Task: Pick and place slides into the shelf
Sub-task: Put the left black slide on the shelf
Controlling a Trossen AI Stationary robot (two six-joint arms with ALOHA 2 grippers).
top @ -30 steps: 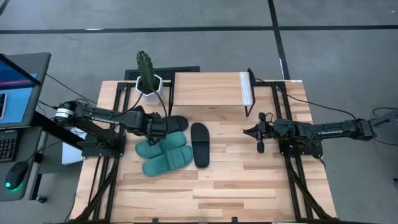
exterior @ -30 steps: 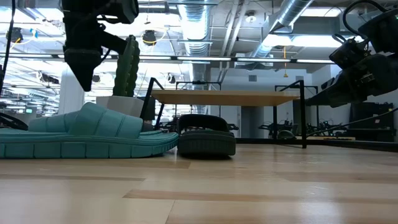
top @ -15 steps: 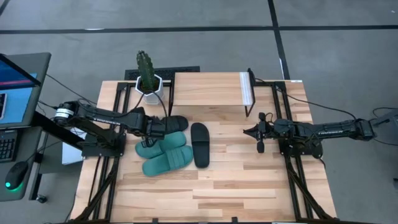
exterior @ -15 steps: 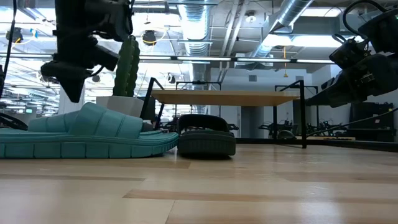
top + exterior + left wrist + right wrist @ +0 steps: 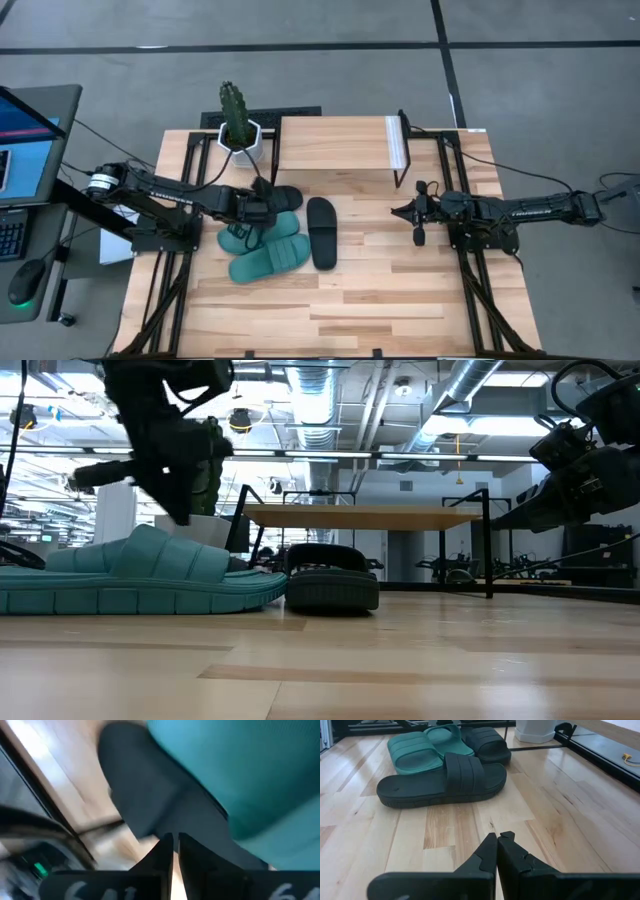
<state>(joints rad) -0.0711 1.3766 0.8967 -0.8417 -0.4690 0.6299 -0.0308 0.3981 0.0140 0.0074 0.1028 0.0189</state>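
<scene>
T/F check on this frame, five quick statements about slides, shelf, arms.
1. All four rubber slip-on slides lie on the wooden tabletop, none on the low black-framed wood shelf. True.
2. The left end effector is over the slide cluster, by the black slide nearest the shelf. True.
3. The right end effector grips a teal slide. False: its fingers are shut on nothing, above bare table.
4. The lone black slide rests on top of the two teal slides. False: it lies beside them on the table.
5. The potted cactus stands on the shelf. False: it stands beside the shelf.
</scene>
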